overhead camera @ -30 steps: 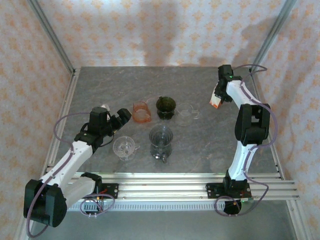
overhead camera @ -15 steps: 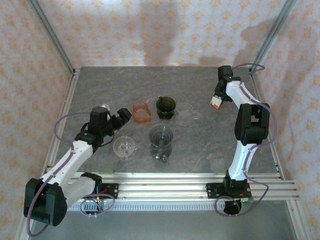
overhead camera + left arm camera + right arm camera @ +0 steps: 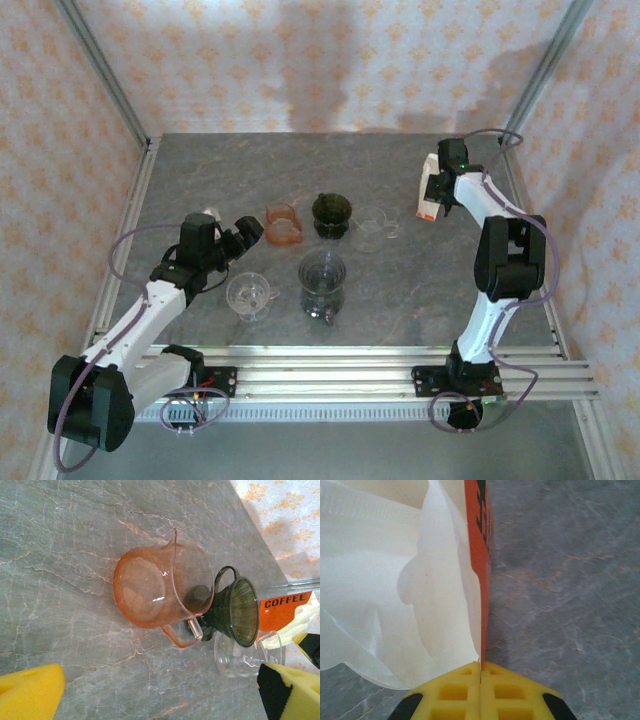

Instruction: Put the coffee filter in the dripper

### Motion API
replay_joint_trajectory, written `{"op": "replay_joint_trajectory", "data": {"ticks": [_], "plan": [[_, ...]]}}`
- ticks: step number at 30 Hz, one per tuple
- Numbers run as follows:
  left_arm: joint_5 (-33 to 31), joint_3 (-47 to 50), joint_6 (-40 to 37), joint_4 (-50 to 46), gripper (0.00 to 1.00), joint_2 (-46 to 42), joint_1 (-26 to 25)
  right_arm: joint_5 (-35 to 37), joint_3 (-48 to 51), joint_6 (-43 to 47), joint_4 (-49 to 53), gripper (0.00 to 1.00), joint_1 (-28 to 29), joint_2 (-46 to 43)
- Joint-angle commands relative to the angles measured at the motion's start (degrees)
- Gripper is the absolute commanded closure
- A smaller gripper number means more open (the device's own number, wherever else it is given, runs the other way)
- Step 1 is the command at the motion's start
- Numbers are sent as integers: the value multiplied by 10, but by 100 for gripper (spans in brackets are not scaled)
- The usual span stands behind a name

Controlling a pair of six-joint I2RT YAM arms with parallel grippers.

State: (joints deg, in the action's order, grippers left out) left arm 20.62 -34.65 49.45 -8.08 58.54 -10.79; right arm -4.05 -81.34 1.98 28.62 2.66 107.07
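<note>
**Right fingers closed on the filter pack, well apart from the dripper**

We see the right gripper [image 3: 480, 680] with its two yellow fingers [image 3: 515, 690] pressed together, with no gap between them. The lower edge of the filter pack [image 3: 478, 580] is pinched at their tips, and the orange card runs straight into the seam. The white coffee filter [image 3: 385, 590] spreads out ahead of the fingers, to one side of the card. On the other side of the card lies only the grey table [image 3: 570, 580]. We cannot tell if the paper itself is also between the pads.

From above, the pack [image 3: 429, 200] sits just beside the right gripper [image 3: 437, 190]. The dark dripper [image 3: 331, 210] is well apart from these fingers, and a clear glass cup [image 3: 370, 226] stands between.

The left gripper [image 3: 160, 685] has its fingers [image 3: 30, 692] spread wide and they hold nothing. Ahead of them, between the two tips, stands an orange jug [image 3: 155, 585]. The dripper [image 3: 240, 611] is just behind the jug, nearer to one finger.
</note>
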Motion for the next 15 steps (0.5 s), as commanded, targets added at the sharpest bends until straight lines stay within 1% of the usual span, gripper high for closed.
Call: {"op": "replay_joint_trajectory", "data": {"ticks": [1, 5, 12, 14, 15], "plan": [[6, 5, 0, 15, 0, -1, -1, -44, 14, 53, -34, 100, 7, -23], [4, 7, 0, 13, 0, -4, -2, -78, 18, 73, -45, 100, 8, -21], [5, 5, -3, 12, 0, -4, -1, -65, 10, 83, -31, 100, 11, -12], [5, 5, -4, 13, 0, -2, -2, -64, 8, 82, -29, 96, 12, -13], [5, 4, -4, 14, 0, 0, -1, -62, 6, 82, -26, 90, 13, -12]]}}
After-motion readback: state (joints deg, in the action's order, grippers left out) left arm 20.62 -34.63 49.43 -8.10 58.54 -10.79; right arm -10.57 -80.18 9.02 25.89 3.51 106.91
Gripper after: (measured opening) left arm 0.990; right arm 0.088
